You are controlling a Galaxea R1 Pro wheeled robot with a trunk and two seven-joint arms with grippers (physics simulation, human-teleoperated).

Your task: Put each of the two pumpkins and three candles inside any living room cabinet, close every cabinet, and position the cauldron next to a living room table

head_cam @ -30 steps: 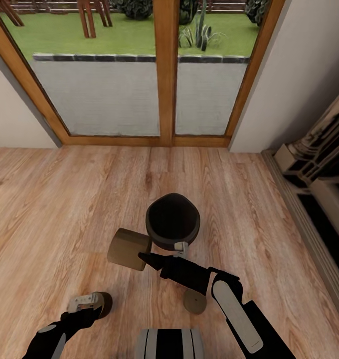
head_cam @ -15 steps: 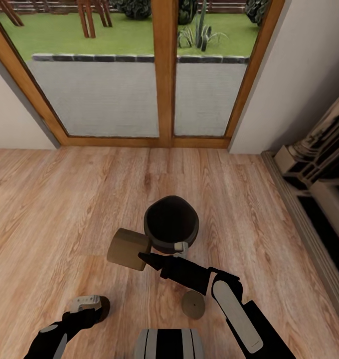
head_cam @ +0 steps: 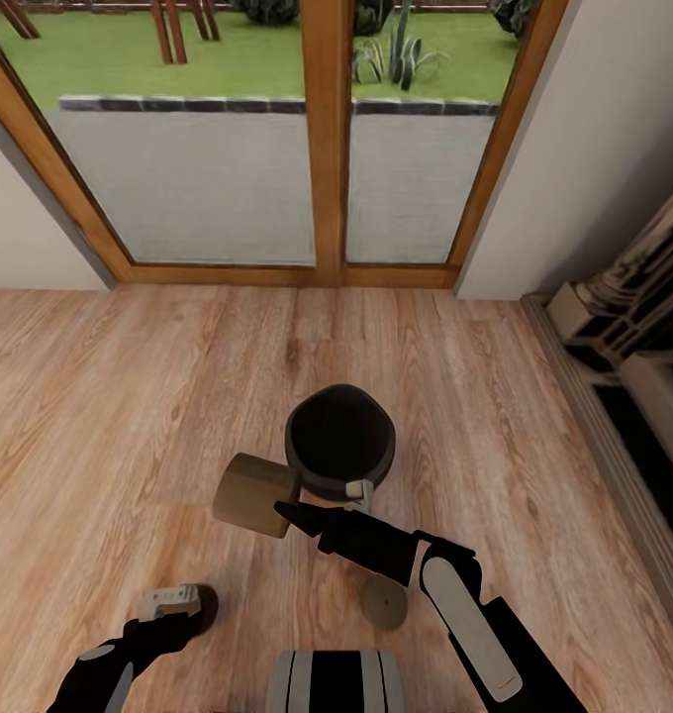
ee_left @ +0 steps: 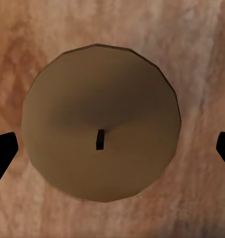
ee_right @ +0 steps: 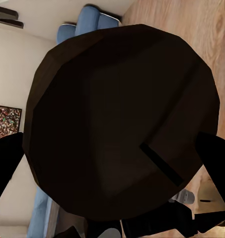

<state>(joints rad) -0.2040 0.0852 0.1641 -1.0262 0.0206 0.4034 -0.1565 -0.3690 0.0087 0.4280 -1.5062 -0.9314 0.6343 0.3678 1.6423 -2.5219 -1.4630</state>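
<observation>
Left gripper (head_cam: 170, 600) first: its jaws are sitting spread wide, one black tip on each side of a candle (ee_left: 100, 121), with bare floor showing in the gaps, so nothing's being pinched yet. It's a stubby tan cylinder, dull waxy top, faceted edge, with a tiny dark wick poking up in the middle.

Right gripper (head_cam: 356, 489) is hanging at the 6 o'clock rim of the cauldron (head_cam: 339, 439). In the wrist cam the jaws are flanking a big dark round body, the end of the candle they're holding. The cauldron is matte black, squat, and chunky-faceted, with a wide open mouth.

Going outward, a second candle (head_cam: 255, 493) is held sideways in the right gripper at the cauldron's 8 o'clock, just beside it. A third (head_cam: 384, 601) is standing upright at 5 o'clock, partly under the right forearm. Everything but the held candle is resting on the wooden floor (head_cam: 99, 416), pale planks with a visible grain. A wood-framed glass door (head_cam: 329, 149) is at 12 o'clock.

My read: it's working the candle pickup. The next move is lowering the left jaws straight down and closing on the candle's sides, centred so the short smooth cylinder doesn't squirt out.
</observation>
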